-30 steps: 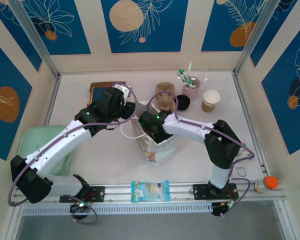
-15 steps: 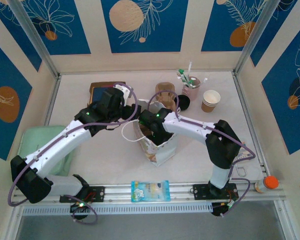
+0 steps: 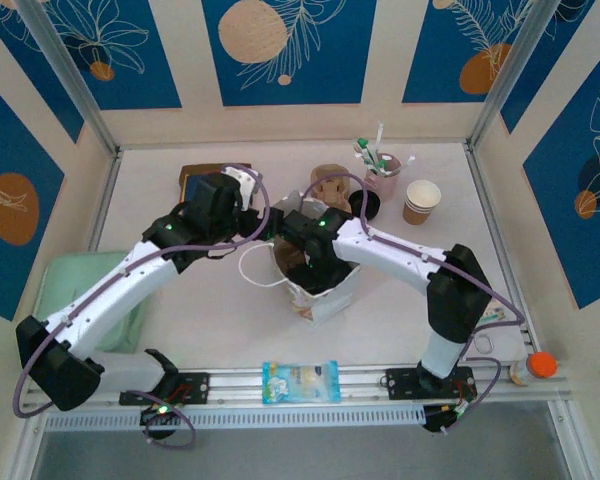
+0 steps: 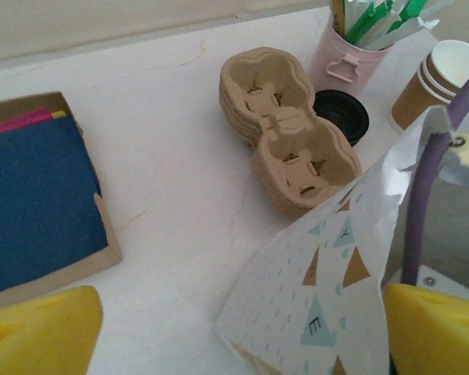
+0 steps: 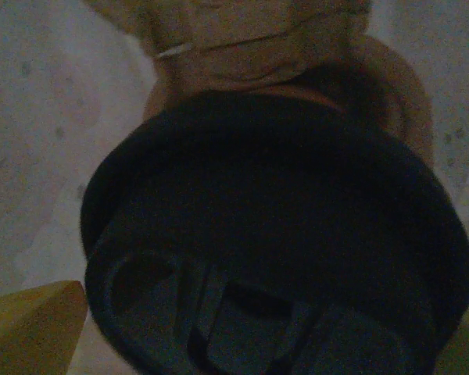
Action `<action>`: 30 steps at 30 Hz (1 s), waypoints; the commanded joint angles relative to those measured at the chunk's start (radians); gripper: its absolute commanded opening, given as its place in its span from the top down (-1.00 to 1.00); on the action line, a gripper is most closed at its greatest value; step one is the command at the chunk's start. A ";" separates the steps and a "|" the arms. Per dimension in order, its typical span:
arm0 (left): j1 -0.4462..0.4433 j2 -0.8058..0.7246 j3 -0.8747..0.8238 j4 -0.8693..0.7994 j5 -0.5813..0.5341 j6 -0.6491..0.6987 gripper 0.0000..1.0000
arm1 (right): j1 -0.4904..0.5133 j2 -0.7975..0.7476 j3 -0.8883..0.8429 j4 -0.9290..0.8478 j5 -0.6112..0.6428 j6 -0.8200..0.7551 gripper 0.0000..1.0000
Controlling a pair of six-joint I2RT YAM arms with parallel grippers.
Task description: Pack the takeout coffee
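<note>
Now, takeout coffee (image 5: 273,226): dark-lidded, down inside the paper bag (image 3: 325,295), which stands about the middle of the tabletop. Whether the cup sits level on the bag's floor I cannot tell.
Right gripper (image 5: 246,344): sunk into the bag's mouth, fingers (image 5: 31,328) spread wide either side of the lid. I see no squeeze on the cup, though a touch on the lid's rim cannot be ruled out.
Left gripper (image 4: 238,328): at the bag's far-left rim, pads (image 4: 39,328) wide apart. The patterned paper edge lies between them but is not pinched.
Risk, lifting out: a finger hooking the lid's rim could pop it off or tip the cup. A slanted exit instead of a straight rise would cause that.
Risk, bag: nothing holds it, so the right wrist rubbing the thin wall could drag or topple it toward the near edge, coffee inside.
Risk, snags: a purple cable (image 4: 422,195) runs close by the bag's rim, and the white cord handle (image 3: 244,268) loops out toward the left edge. Either could catch a moving arm and jerk the bag.
Risk, neighbours: the cup carriers (image 3: 330,187), spare lid (image 3: 365,205) and pink cup of stirrers (image 3: 380,172) sit just behind, toward the far edge. A wide swing of the right arm could knock them.
</note>
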 commanded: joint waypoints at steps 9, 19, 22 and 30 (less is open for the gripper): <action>-0.009 -0.026 0.039 -0.028 0.046 0.001 -1.00 | 0.027 -0.049 0.093 -0.062 0.022 0.018 -0.98; -0.008 -0.049 0.043 -0.034 0.059 0.003 -0.99 | 0.044 -0.048 0.160 -0.108 0.051 0.023 -0.99; -0.009 -0.062 0.035 -0.034 0.059 0.004 -0.99 | 0.051 -0.049 0.161 -0.112 0.060 0.031 -0.98; -0.009 -0.068 0.026 -0.021 0.076 0.006 -0.99 | 0.053 -0.056 0.159 -0.099 0.070 0.032 -0.99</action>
